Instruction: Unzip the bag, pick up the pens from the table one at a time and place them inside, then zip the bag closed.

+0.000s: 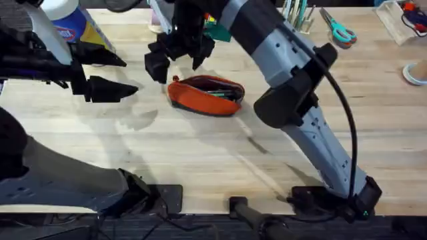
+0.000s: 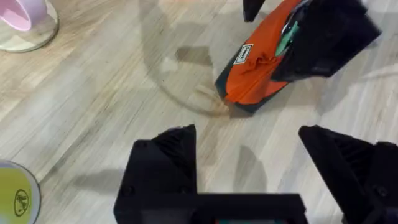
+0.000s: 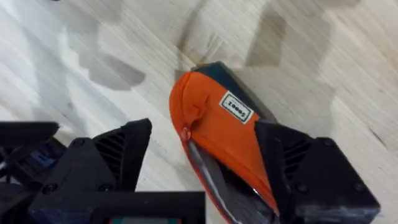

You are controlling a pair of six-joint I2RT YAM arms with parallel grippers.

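Left gripper [image 1: 130,75] hangs over the table [image 1: 200,153], well to the left of the bag [image 1: 205,95], fingers spread wide and holding nothing. In the left wrist view the bag [image 2: 261,71] lies ahead, apart from the black fingers [image 2: 165,165].

The bag sits mid-table with its long axis running left-right, mouth gaping, and green pens [image 1: 220,85] show inside. No loose pens are visible on the tabletop.

Right gripper [image 1: 179,59] reaches across the middle and hovers right above the bag's left end. It is spread, and in the right wrist view it straddles the orange fabric [image 3: 217,134] near the red pull [image 3: 185,132].

The right arm is clearly nearer. Zipping shut likely means dragging the pull along the long axis. I can't tell which direction closes it.
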